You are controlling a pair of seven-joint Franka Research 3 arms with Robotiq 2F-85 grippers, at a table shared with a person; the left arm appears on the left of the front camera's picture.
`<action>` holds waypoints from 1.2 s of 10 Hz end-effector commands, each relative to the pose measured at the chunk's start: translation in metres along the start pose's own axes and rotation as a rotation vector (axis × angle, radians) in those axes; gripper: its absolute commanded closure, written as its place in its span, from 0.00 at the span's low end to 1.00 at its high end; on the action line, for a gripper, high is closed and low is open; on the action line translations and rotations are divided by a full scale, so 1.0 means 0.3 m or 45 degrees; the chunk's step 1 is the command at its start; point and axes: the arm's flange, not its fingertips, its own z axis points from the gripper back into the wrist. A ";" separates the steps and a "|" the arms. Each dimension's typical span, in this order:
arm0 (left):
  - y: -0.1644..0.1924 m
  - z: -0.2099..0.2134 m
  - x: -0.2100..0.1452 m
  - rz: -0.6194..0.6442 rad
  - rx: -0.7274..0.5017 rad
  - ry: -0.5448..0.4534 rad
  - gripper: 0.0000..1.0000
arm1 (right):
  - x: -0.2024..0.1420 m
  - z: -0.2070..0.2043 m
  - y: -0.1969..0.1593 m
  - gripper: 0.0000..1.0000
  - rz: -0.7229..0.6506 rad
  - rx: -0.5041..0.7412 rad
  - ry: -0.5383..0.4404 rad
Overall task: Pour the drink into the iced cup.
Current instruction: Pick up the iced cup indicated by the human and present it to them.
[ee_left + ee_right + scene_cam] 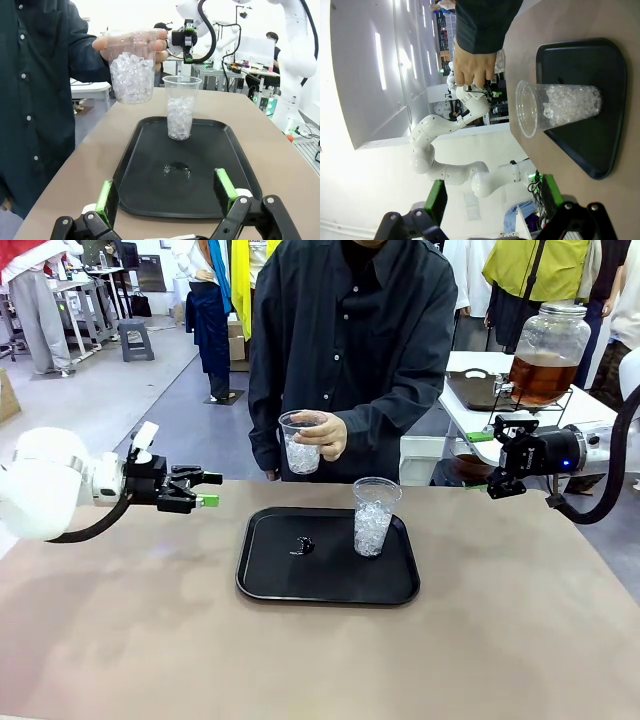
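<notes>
A person's hand holds a clear iced cup above the table's far edge; in the left wrist view this held cup hangs up close. A second iced cup stands upright on the black tray, also the standing cup and, lying sideways in the rolled right wrist view, the cup. The amber drink fills a glass jar on a side table at the back right. My left gripper hovers open, left of the tray. My right gripper hangs open at the right, pointing toward the cups.
A small dark wet spot lies on the tray's middle. The jar rests on a wire stand on a white side table. In the wrist views my own fingers stand wide apart.
</notes>
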 end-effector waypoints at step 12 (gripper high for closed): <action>0.000 0.000 0.000 0.000 0.000 0.000 0.00 | 0.000 -0.001 0.003 0.00 0.003 -0.002 -0.003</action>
